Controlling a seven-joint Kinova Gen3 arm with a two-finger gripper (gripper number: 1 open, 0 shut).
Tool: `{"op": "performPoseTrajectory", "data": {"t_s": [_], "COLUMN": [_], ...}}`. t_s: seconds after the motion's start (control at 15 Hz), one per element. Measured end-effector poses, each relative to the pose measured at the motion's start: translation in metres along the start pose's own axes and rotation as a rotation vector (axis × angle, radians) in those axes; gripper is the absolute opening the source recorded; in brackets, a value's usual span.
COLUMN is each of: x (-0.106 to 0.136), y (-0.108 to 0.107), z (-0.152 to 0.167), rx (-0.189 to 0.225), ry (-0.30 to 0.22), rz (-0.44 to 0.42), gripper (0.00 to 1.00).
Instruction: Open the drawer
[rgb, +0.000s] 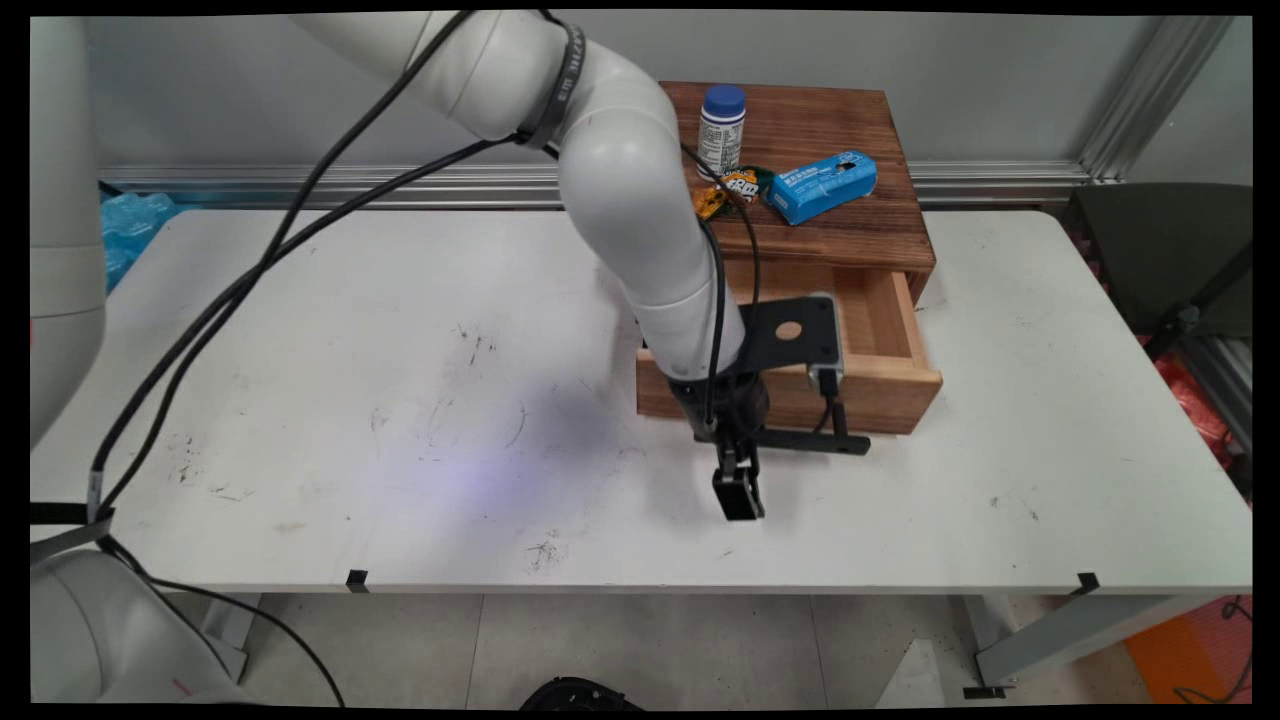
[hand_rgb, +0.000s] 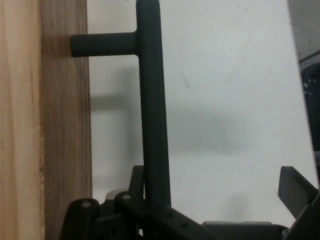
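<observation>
Overhead, white table (rgb: 400, 400), grey wall (rgb: 200, 100)

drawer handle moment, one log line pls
gripper: open, beside drawer handle, not clamped | drawer: pulled open | cabinet top: bottle, blue box

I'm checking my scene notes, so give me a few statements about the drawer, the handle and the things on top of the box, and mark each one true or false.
1. The drawer of the wooden box is pulled out. True.
2. The gripper is shut on the black handle. False: its fingers are spread wide, with the handle bar near one finger and not clamped.
3. A white bottle with a blue cap stands upright on top of the box. True.
4. The blue packet lies inside the drawer. False: it lies on the box's top, beside the bottle.
5. The gripper hangs over the white table in front of the drawer. True.
</observation>
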Motion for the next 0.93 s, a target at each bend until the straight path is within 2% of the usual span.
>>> {"op": "performPoseTrajectory", "data": {"t_s": [0.4, 0.93], "x": [-0.002, -0.001], "y": [0.034, 0.067], "z": [0.001, 0.007], "rx": [0.003, 0.007], "ry": [-0.001, 0.006], "rz": [0.008, 0.023], "gripper": [1.00, 1.00]}}
